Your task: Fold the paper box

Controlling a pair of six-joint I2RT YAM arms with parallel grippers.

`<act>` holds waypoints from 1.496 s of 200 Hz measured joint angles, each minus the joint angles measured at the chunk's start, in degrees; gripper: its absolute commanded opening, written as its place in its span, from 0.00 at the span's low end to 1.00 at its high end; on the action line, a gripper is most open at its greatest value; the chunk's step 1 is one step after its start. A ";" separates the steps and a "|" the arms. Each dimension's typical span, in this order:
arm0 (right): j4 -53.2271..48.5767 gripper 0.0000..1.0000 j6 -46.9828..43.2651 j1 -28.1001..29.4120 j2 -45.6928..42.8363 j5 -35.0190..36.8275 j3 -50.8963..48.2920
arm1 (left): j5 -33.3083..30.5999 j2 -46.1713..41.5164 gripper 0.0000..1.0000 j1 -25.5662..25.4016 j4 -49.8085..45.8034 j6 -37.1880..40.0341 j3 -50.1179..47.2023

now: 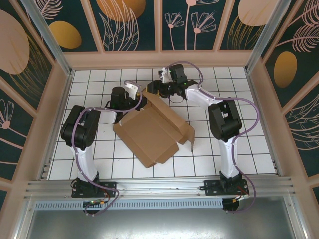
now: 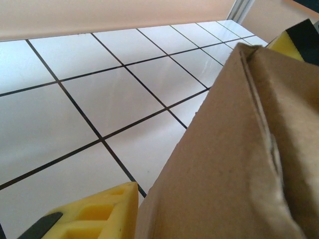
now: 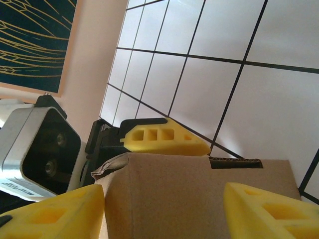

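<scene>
The left gripper (image 1: 135,96) stands at the far left corner of the paper box (image 1: 152,132), jaws slightly open. In the left wrist view one yellow finger (image 2: 97,215) sits just beside the outer face of a raised cardboard wall. The other finger peeks out beyond the wall's top edge, so the wall runs between the jaws. I cannot tell whether either pad presses on it. Outside the jaws lies the white tiled table (image 2: 75,99). The box is half-formed, with this far wall up and the near panels flat and open.

The right gripper (image 1: 157,89) faces the same wall from the other side, jaws open wider. The wall's notched top edge lies between its fingers, seemingly touching neither. Just beyond its jaws, a finger of the left gripper rests against that edge.

The step in hand looks like standing this wall up and tucking it over. It should go best if one gripper closes squarely near the crease and holds while the other folds. The pinch wants to be light enough not to crush the corrugation. The two sets of fingers are very close, so they need room to avoid fouling each other.
</scene>
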 measured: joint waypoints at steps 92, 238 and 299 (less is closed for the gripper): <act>1.79 0.81 1.53 -1.01 -0.98 -0.81 -2.21 | 1.60 1.01 0.00 -0.55 -0.31 -0.96 0.85; -4.87 0.84 -7.39 -2.89 -3.26 -2.64 -1.95 | -18.93 -9.46 0.00 -3.56 6.36 -0.59 -12.94; -7.87 0.84 -11.37 -2.82 -3.04 -5.20 -1.05 | -28.87 -14.56 0.00 -5.81 9.16 -2.10 -19.37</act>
